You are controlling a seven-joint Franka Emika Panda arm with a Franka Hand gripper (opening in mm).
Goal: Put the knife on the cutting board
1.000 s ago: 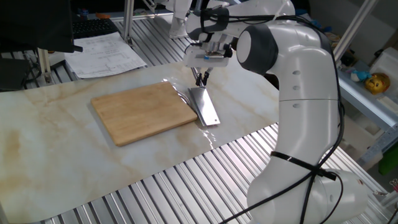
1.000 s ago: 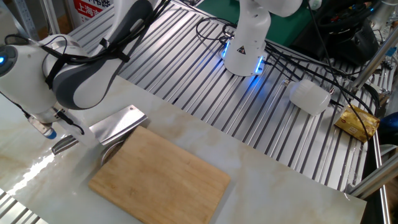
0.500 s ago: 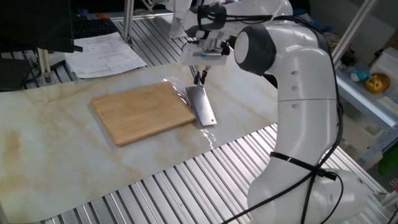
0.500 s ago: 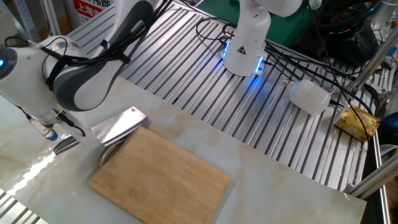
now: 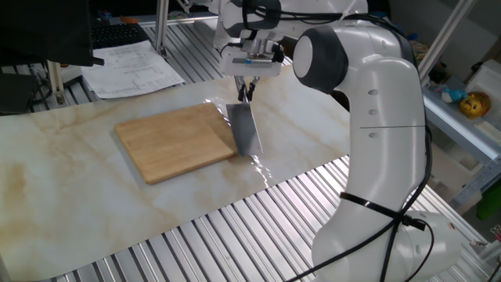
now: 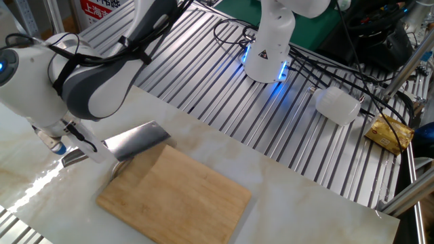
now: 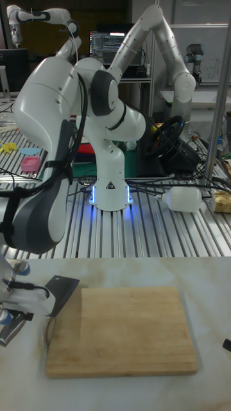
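Observation:
The knife (image 5: 245, 131) is a small shiny cleaver, lifted off the marble and tilted, its blade hanging over the edge of the cutting board (image 5: 176, 141). My gripper (image 5: 246, 92) is shut on the knife's short handle from above. In the other fixed view the blade (image 6: 135, 139) points over the board's (image 6: 176, 193) corner, with the gripper (image 6: 73, 157) at the far left. The tall fixed view shows the knife (image 7: 61, 287) at the board's (image 7: 122, 331) left edge; the gripper (image 7: 14, 326) is partly cut off by the frame.
Papers (image 5: 133, 66) lie behind the board on the slatted metal table. A white bottle (image 6: 339, 105) and a yellow packet (image 6: 390, 132) lie on the slats near the arm's base (image 6: 268, 47). My large arm body (image 5: 376, 117) stands beside the marble sheet.
The gripper has risen and shifted toward the board, carrying the knife. The blade has left the marble and now overlaps the board's edge.

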